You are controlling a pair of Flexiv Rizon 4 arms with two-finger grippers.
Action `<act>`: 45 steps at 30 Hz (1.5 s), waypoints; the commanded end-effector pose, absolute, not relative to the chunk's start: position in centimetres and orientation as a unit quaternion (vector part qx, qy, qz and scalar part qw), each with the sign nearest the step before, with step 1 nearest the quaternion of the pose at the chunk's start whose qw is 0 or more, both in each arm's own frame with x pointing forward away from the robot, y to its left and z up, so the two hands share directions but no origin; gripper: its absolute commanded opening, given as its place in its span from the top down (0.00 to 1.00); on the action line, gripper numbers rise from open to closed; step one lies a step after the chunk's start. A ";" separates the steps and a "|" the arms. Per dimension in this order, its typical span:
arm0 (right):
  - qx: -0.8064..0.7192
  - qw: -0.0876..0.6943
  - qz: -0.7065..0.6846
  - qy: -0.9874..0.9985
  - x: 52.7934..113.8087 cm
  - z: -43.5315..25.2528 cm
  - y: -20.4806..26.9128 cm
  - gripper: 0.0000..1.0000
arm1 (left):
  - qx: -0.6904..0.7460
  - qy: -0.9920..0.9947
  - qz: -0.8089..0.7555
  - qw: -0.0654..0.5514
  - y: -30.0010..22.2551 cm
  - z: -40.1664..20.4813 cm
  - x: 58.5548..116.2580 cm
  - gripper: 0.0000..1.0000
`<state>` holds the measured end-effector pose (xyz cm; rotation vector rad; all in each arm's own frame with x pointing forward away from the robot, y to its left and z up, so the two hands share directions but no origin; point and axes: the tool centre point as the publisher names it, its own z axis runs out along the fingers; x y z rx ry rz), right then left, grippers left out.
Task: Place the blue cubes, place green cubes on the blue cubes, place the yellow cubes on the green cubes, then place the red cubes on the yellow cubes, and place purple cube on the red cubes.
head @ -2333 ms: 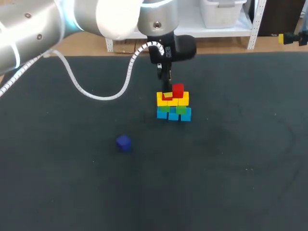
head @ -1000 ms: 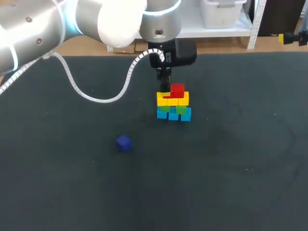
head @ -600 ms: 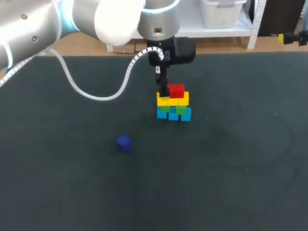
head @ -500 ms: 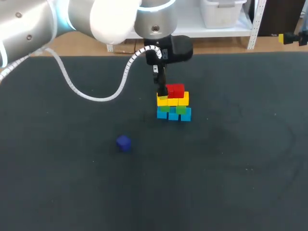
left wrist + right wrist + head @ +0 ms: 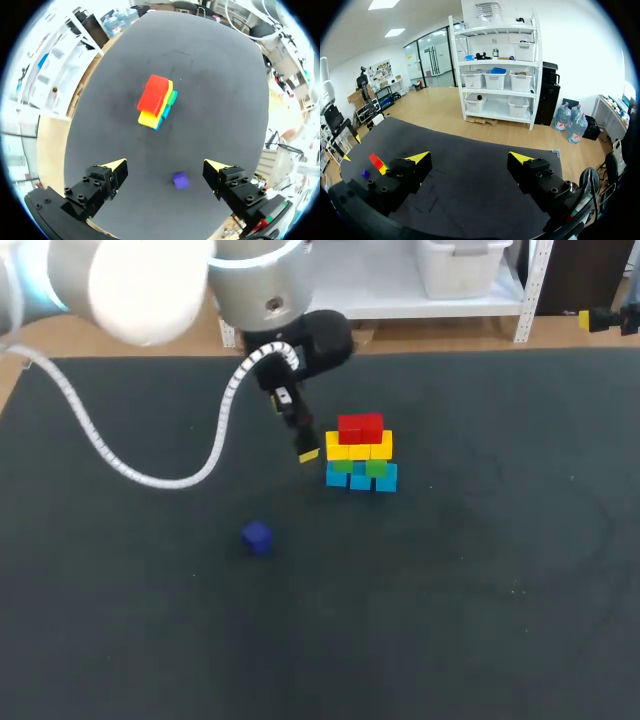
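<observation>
A cube stack (image 5: 360,455) stands mid-table: blue cubes (image 5: 362,481) at the bottom, then green (image 5: 358,468), yellow (image 5: 358,449), and two red cubes (image 5: 360,427) side by side on top. The purple cube (image 5: 257,537) lies alone on the mat, nearer the front and to the left. My left gripper (image 5: 303,445) hangs open and empty just left of the stack. From the left wrist, the stack (image 5: 156,100) lies ahead of the open gripper (image 5: 166,165), and the purple cube (image 5: 180,180) sits between its fingers, far below. My right gripper (image 5: 470,157) is open and empty, far from the stack (image 5: 377,162).
The black mat (image 5: 480,570) covers the whole table. A white cable (image 5: 170,475) loops down from my left arm above the mat's left part. Only a small part of my right arm shows in the head view, at the top right edge.
My left gripper opened and let go of the second red cube, which now sits beside the first on the yellow layer. The gripper then drew away to the left of the stack.
</observation>
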<state>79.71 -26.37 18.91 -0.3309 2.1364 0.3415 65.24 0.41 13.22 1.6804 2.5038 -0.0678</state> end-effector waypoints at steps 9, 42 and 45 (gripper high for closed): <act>-0.135 0.459 0.139 0.867 79.7 18.9 -26.4 0.00 | 0.530 0.842 -0.048 0.087 4.3 9.6 59.2 0.00; -0.135 0.459 0.139 0.867 79.7 18.9 -26.4 0.00 | 0.463 0.884 -0.045 0.032 5.7 0.8 59.3 0.64; -0.135 0.459 0.139 0.867 79.7 18.9 -26.4 0.00 | 0.469 0.882 -0.036 0.029 5.7 0.8 59.1 1.00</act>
